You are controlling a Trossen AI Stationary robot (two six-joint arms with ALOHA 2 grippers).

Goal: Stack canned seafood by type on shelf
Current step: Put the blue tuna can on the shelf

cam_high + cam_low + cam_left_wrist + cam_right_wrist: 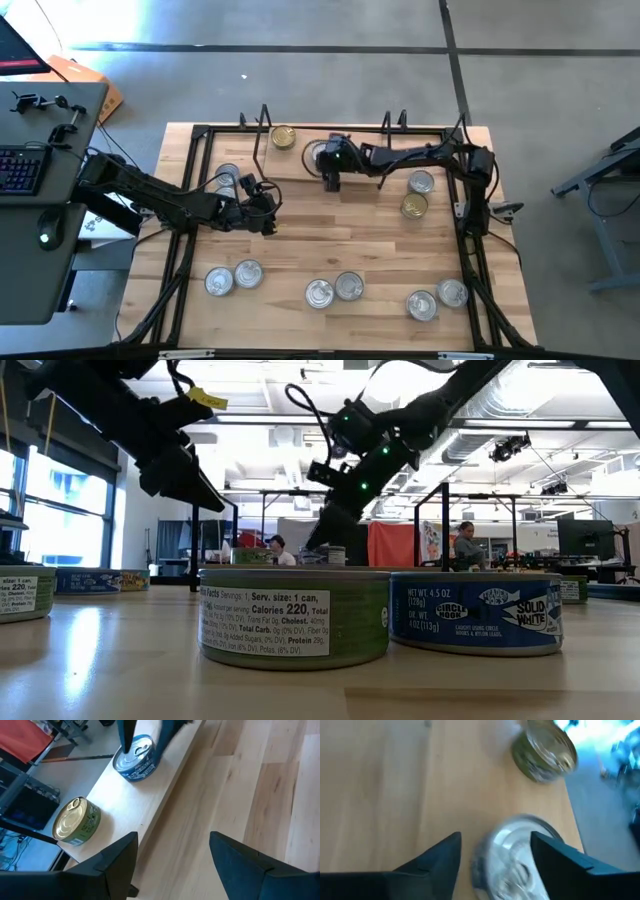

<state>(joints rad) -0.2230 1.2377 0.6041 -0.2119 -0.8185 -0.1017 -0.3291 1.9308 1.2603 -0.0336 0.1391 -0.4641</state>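
High view: we see the shelf (290, 168) along the desk's (300, 240) far edge, a gold tin (283, 137) and a silver-lidded tin (317, 155) on it. The right pincer (331, 180) hangs just beside the silver tin; the left pincer (268, 207) hovers over the desk, spread. Other tins lie scattered on the desk.
Low view: we face a green-labelled can (294, 616) and a blue-labelled can (475, 612) up close.
Left wrist view: left pincer (173, 854) spread, holding nothing.
Right wrist view: right pincer (496, 851) spread around the silver tin (517, 855); contact we cannot tell.

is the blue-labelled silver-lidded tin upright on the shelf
Upright: the blue-labelled silver-lidded tin sits lid-up on the light-wood shelf, right end effector open around it.
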